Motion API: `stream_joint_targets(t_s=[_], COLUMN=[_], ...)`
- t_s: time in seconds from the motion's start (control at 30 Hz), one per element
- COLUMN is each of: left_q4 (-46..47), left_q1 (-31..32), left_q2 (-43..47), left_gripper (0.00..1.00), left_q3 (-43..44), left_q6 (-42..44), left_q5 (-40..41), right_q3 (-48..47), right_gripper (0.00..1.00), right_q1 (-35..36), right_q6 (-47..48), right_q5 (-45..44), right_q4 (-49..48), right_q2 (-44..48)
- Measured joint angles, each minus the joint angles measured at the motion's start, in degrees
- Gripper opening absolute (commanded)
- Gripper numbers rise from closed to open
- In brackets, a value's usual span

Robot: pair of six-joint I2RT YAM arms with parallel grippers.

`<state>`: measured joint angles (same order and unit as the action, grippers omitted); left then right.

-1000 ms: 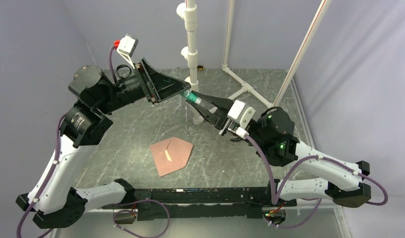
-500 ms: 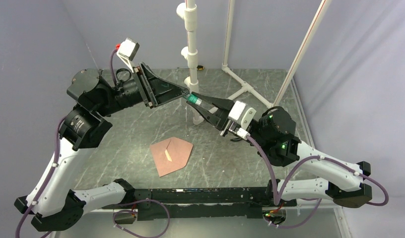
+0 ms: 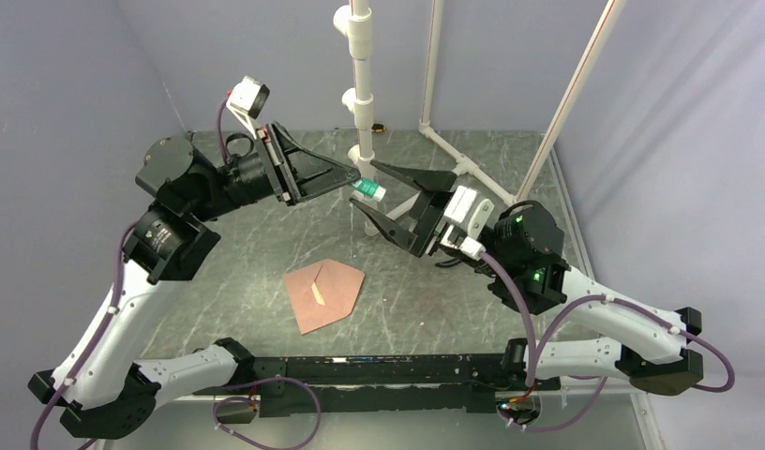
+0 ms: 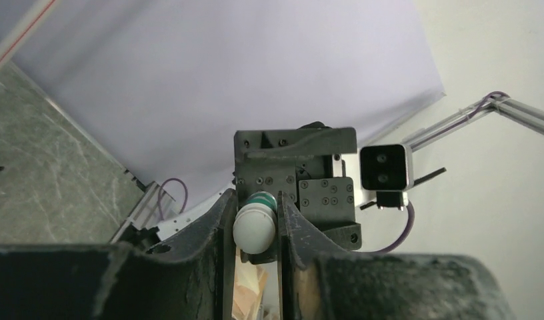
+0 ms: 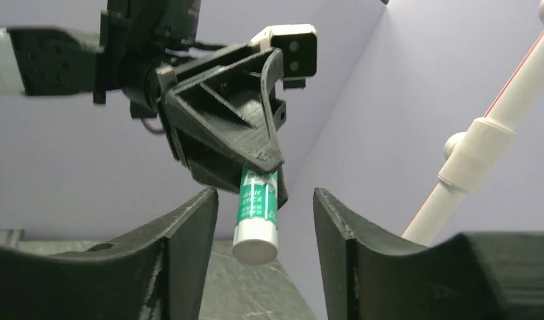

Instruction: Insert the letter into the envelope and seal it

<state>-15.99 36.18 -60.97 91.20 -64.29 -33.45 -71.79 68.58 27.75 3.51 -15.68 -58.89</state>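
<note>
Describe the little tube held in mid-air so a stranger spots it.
Start at the tall white plastic pipe post at the back. Just before it, the left arm's black claw pinches a short green-and-white glue stick in mid-air. Unlike the flat pinkish-brown paper envelope lying below, it is round.

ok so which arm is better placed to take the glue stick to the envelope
Left, likely: the left gripper is shut on the green-and-white glue stick, while the right gripper is open and grips nothing. The pinkish-brown paper envelope lies below them.
</note>
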Motion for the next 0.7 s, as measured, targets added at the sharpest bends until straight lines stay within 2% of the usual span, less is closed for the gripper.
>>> stream_joint_targets(t_s=[0.1,0.27,0.43,0.6,0.7], left_q4=[6.14,17.07,22.88,26.08,27.3], left_q1=[0.02,0.02,0.0,0.0,0.02], left_q2=[1.03,1.6,1.66,2.97,3.58], left_gripper=[0.02,0.02,0.02,0.02,0.02], left_q3=[-4.37,-11.28,-13.42,-13.51,-13.79], left_q6=[-4.74,-13.92,-19.06,-20.79,-21.44], left_q5=[-0.42,-0.61,-0.52,0.07,0.24], right_q3=[1.01,1.09,1.16,1.42,1.42], right_gripper=[0.67,0.6,0.6,0.46,0.44], right_q1=[-0.44,-1.57,-3.34,-3.93,-3.93], right_q6=[-1.77,-3.96,-5.97,-7.45,-7.89], right_q5=[0.44,2.69,5.88,8.04,9.33], right_q4=[-3.85,-11.45,-14.38,-16.96,-17.88], right_q2=[-0.24,-3.48,-6.56,-6.67,-6.56])
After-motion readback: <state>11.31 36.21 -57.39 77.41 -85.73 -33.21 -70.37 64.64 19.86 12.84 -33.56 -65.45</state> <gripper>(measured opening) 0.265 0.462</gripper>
